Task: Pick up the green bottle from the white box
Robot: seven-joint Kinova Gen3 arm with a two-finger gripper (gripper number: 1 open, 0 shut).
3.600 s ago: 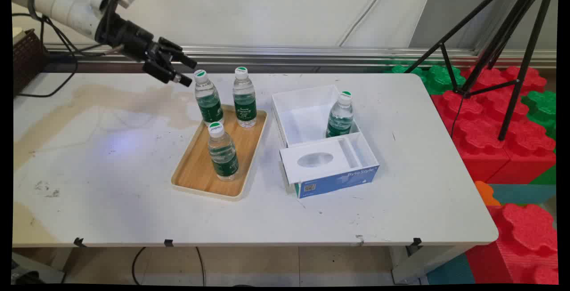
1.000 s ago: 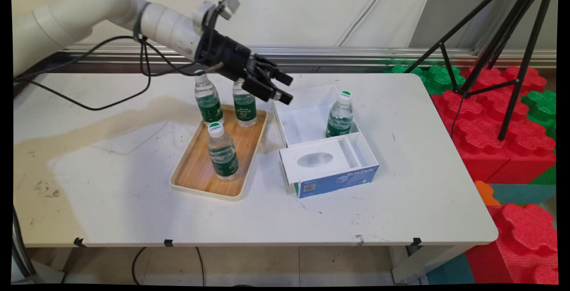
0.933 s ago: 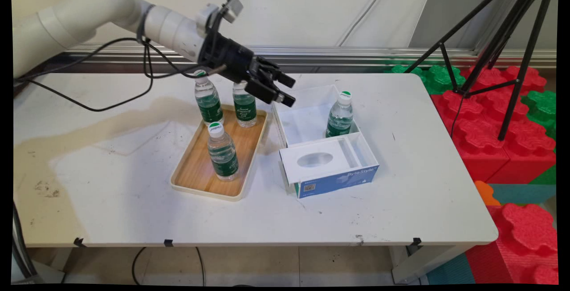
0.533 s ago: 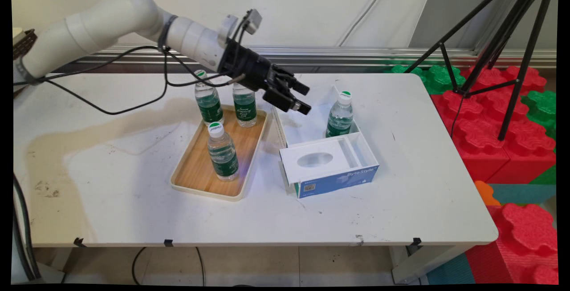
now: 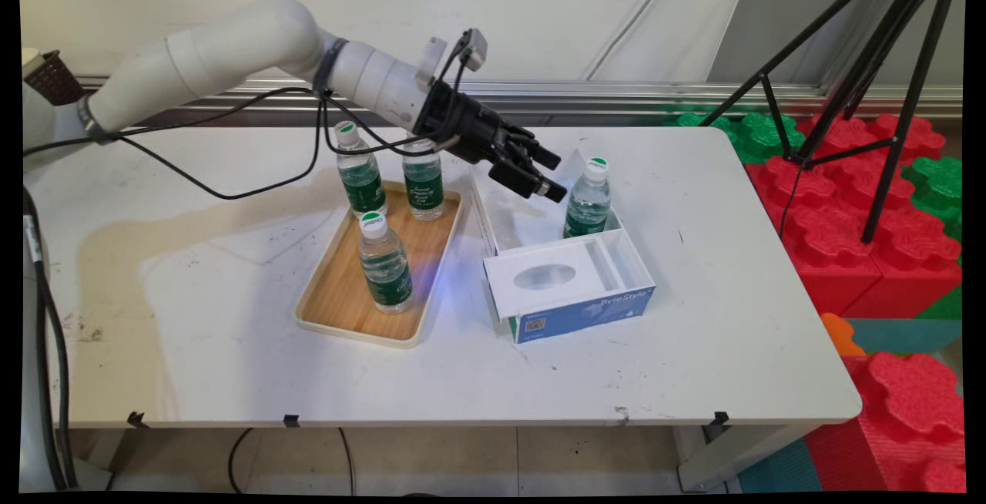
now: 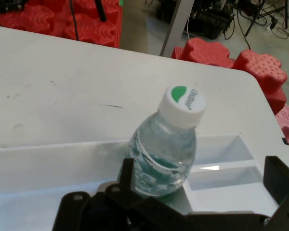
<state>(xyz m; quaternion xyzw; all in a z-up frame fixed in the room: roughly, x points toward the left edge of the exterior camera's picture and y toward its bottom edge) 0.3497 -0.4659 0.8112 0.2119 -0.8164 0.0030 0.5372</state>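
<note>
My gripper hangs open over the far part of the white box, just left of the water bottle that stands upright in it. In the hand view that bottle, clear with a green label and a white cap, stands between my two fingers, slightly ahead of them and untouched; the box wall runs across below it. A wooden tray to the left of the box carries three like bottles: two at its far end and one near its middle.
Black cables droop from the arm over the table's left part. A black tripod and red and green foam blocks stand off the table's right side. A brown basket sits at the far left.
The arm has swung right, from beside the tray's far bottles to above the box, close to the bottle in it. The fingers stayed open. No bottle has moved.
</note>
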